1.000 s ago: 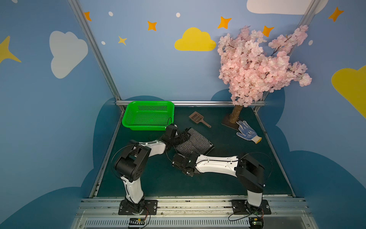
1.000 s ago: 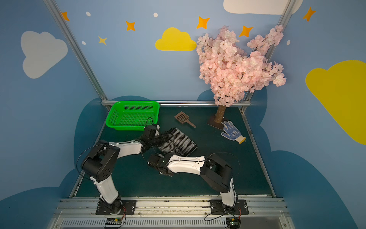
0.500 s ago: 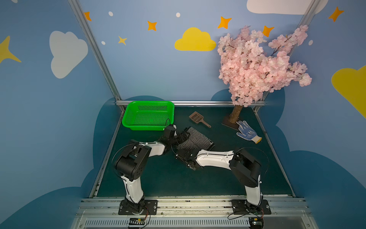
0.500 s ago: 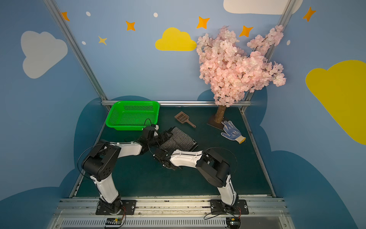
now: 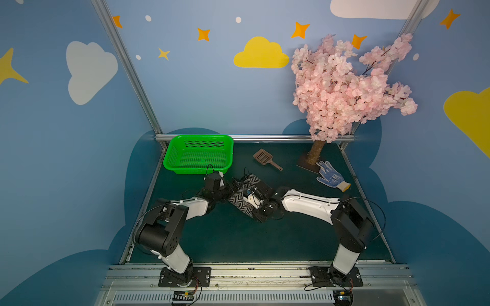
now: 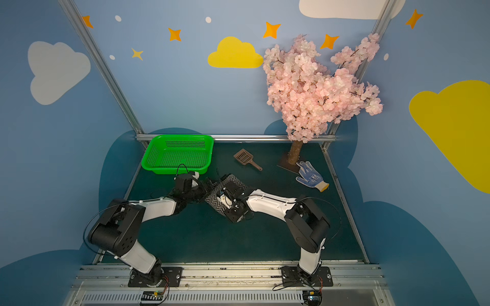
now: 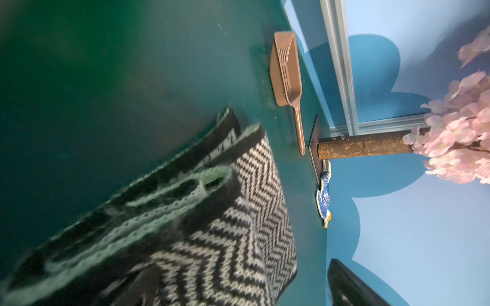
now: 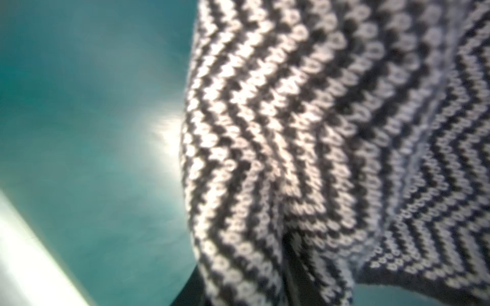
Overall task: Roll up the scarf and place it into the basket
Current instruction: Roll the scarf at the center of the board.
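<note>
Where the scarf ends, mat separates it from the basket.

The dark green table carries a basket far left, a scoop far centre, a tree and glove far right, and a scarf mid-table.

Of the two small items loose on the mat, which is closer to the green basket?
The brown slotted scoop, lying nearer the green basket; the blue-dotted white glove lies farther off, beside the blossom tree's base.
</note>
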